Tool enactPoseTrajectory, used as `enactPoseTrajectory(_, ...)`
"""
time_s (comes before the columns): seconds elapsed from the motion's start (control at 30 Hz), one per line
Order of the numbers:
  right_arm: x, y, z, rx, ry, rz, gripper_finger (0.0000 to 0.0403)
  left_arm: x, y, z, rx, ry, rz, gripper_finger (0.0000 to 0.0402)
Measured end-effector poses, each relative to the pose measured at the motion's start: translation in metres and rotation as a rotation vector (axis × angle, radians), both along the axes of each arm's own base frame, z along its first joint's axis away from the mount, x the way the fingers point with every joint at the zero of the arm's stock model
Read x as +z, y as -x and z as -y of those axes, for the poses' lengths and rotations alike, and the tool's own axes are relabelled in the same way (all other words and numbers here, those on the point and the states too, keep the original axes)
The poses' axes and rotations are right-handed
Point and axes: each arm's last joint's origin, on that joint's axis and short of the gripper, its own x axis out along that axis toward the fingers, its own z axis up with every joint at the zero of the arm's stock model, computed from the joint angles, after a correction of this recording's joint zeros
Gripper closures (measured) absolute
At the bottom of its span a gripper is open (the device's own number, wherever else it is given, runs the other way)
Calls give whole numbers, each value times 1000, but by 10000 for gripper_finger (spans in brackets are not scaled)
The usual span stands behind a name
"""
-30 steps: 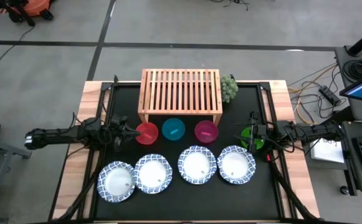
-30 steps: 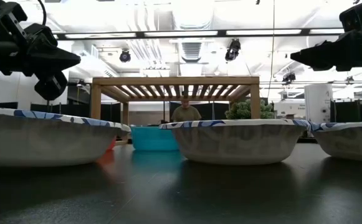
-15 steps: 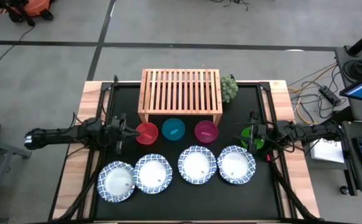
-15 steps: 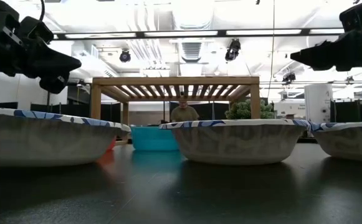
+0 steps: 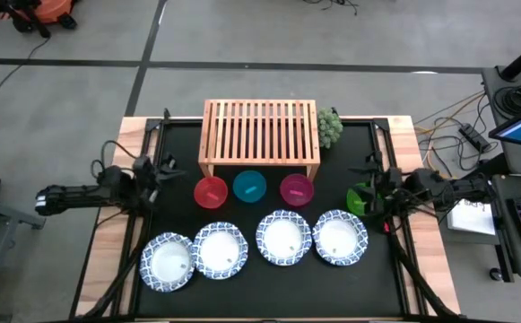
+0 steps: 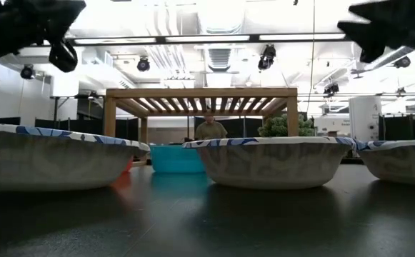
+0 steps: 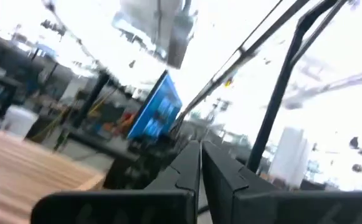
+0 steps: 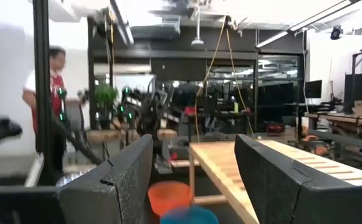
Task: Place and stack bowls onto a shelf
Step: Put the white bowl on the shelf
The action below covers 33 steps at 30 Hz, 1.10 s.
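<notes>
Four blue-rimmed white bowls [image 5: 283,238] in row; shelf [image 5: 260,135] top apparently bare.

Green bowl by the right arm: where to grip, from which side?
Take the green bowl by its rim, from above, one finger inside and one outside. It sits upright and open, and the right pincer, fingers apart, is right beside it.

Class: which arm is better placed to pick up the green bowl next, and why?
Probably the right: its claw, open, sits beside the green bowl; the left claw, shut, is across the table.
</notes>
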Motion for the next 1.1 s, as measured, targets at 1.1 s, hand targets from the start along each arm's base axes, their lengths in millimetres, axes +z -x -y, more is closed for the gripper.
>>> enactPoseTrajectory(1.1, 50, -133, -13, -5, -15, -870, 184, -1, -1, -2, 173, -186, -34, 402)
